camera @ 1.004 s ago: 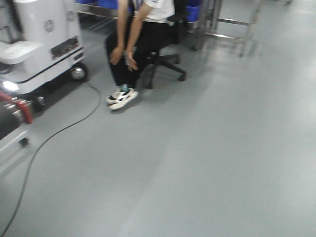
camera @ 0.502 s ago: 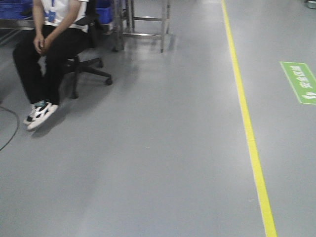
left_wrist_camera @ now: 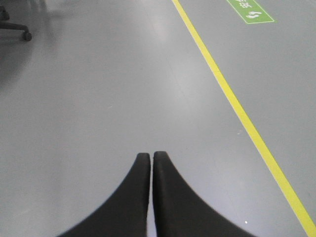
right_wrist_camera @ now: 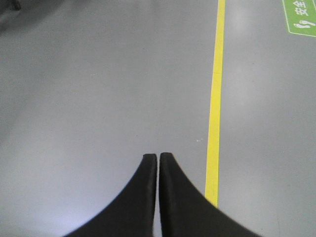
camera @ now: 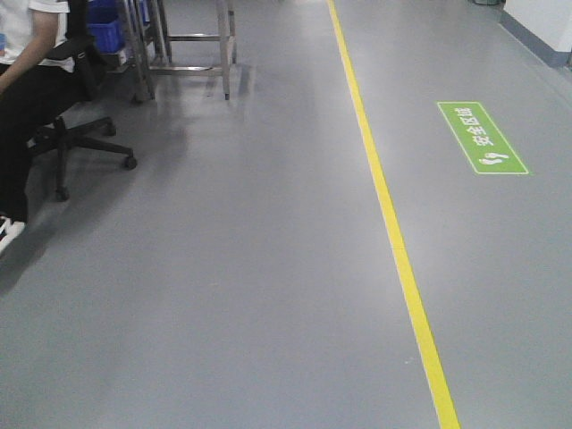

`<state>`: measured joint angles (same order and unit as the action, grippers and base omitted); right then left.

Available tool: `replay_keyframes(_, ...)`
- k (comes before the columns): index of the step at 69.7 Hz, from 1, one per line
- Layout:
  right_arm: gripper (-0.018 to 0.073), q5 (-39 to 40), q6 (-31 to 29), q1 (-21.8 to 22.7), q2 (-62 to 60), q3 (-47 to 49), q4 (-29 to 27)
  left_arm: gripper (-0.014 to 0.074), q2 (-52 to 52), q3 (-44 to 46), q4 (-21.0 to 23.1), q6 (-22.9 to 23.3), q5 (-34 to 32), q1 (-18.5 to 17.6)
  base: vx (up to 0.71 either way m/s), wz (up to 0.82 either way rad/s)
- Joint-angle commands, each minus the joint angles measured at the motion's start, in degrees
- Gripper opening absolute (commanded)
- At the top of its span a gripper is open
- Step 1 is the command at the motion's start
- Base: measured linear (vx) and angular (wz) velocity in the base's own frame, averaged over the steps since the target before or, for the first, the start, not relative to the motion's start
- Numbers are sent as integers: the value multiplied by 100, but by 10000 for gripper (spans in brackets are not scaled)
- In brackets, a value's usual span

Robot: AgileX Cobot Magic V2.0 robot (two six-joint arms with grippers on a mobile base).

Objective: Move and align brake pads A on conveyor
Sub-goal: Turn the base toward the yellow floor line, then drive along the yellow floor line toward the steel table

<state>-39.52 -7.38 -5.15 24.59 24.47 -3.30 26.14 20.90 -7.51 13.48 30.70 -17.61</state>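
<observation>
One left pincer [left_wrist_camera: 150,156] and one right pincer [right_wrist_camera: 158,157]; ahead of them were one yellow line [camera: 393,241], one green sign [camera: 481,137], one chair [camera: 89,146], one person [camera: 22,98], one metal table [camera: 223,45]

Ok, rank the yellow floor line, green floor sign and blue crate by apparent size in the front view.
Long yellow floor line
Green rectangular floor sign
Blue plastic crate, farthest away and partly hidden, so unsure

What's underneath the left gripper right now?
Only smooth grey floor shows below the left gripper, with the yellow line running past to one side. The strip of floor directly beneath the shut fingers is hidden by them.
</observation>
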Motion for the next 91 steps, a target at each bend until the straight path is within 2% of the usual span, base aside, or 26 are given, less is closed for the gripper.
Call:
replay_keyframes(1,-3,354,-38,12,45,153,22,-6,37,160,-8,20,-361,-38,18,-19)
replay_keyframes(39,-3,347,-38,12,45,153,22,-6,37,160,-8,20,-355,-38,29,-8)
replay_keyframes(91,-3,335,-38,12,45,153,22,-6,37,160,-8,20,-355,-38,46,-6)
